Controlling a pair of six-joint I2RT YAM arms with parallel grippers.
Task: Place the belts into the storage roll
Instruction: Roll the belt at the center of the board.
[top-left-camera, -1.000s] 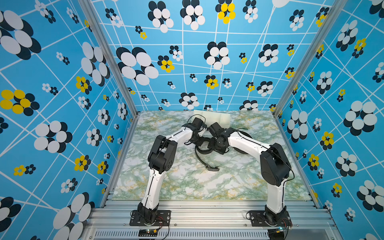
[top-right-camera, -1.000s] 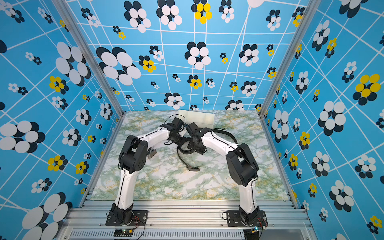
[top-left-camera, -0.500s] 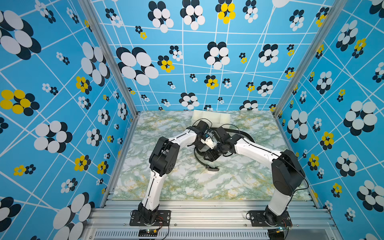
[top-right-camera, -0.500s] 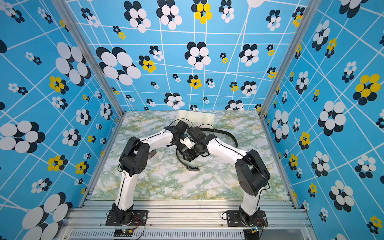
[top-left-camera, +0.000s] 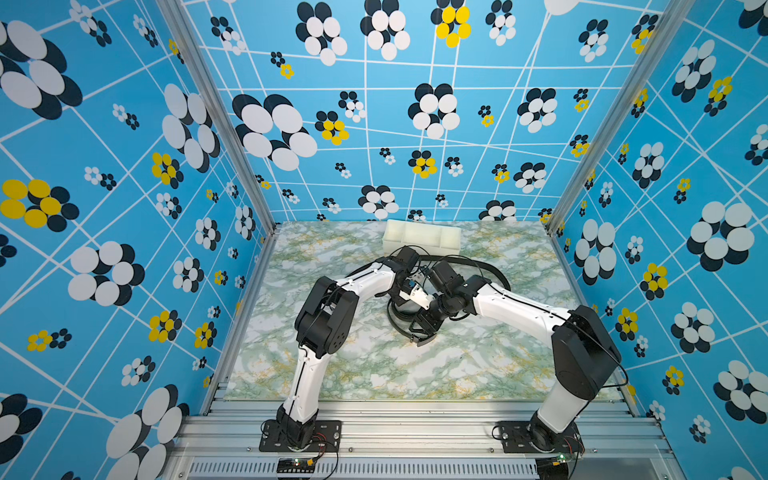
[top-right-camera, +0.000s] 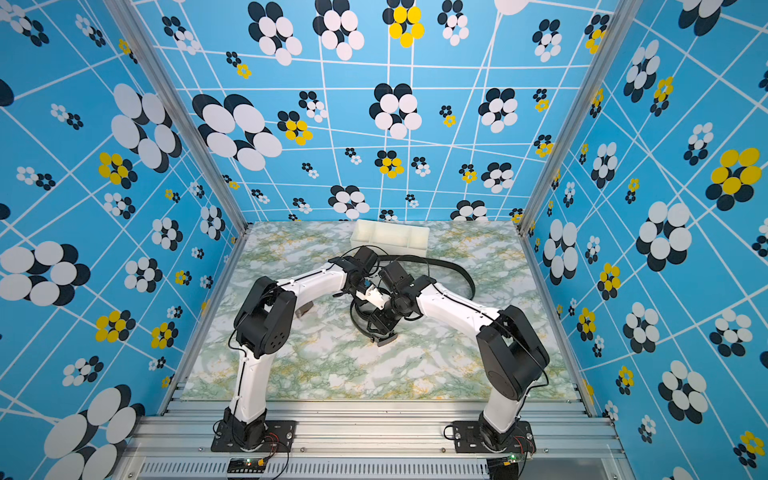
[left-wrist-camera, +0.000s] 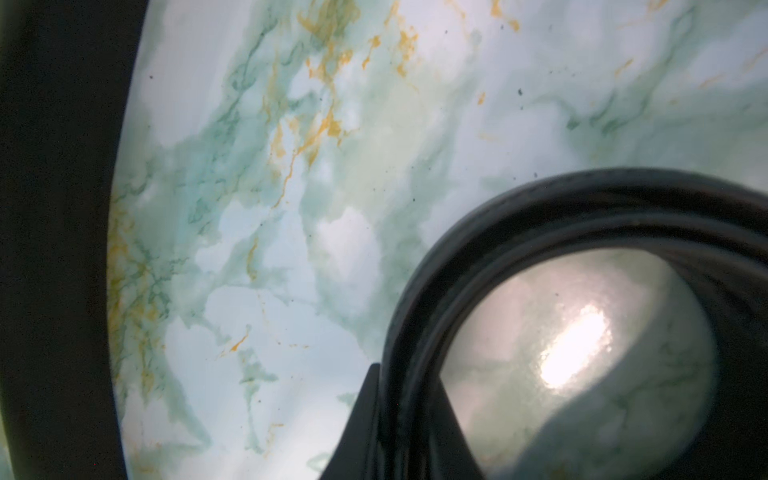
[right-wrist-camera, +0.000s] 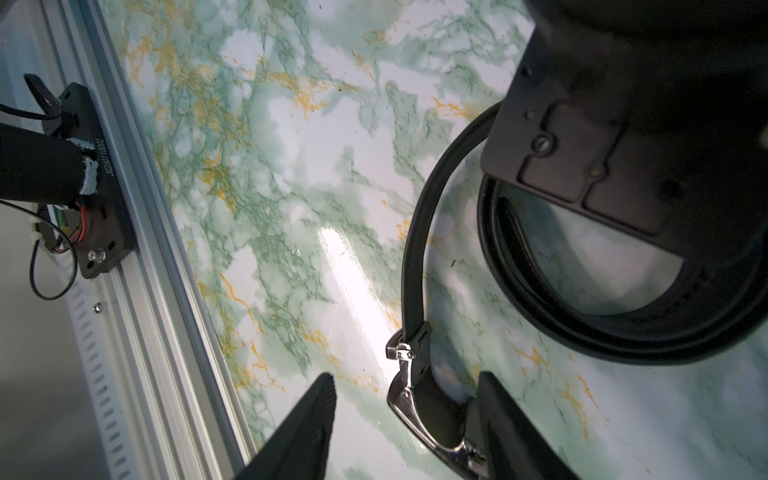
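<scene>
A black belt (left-wrist-camera: 540, 199) wound into a loose coil lies mid-table, and my left gripper (left-wrist-camera: 409, 424) is shut on its loops. In both top views the coil (top-left-camera: 395, 318) sits under the two wrists. The strap's end with the metal buckle (right-wrist-camera: 415, 419) lies between the fingers of my right gripper (right-wrist-camera: 406, 376), which is open; the buckle is close to one finger (right-wrist-camera: 511, 419) and well off the other. A long black strap (top-left-camera: 494, 270) arcs behind the right arm. The off-white storage roll (top-left-camera: 422, 237) stands at the back with nothing showing in it.
The aluminium front rail (right-wrist-camera: 137, 232) and an arm's base plate (right-wrist-camera: 95, 232) lie beyond the right gripper. A small grey-brown thing (top-right-camera: 305, 309) rests on the marble by the left elbow. Blue flowered walls close three sides.
Both wrists have come nearer over the coil, uncovering the storage roll. The right elbow has swung out to the right. The right jaws have narrowed a little.
</scene>
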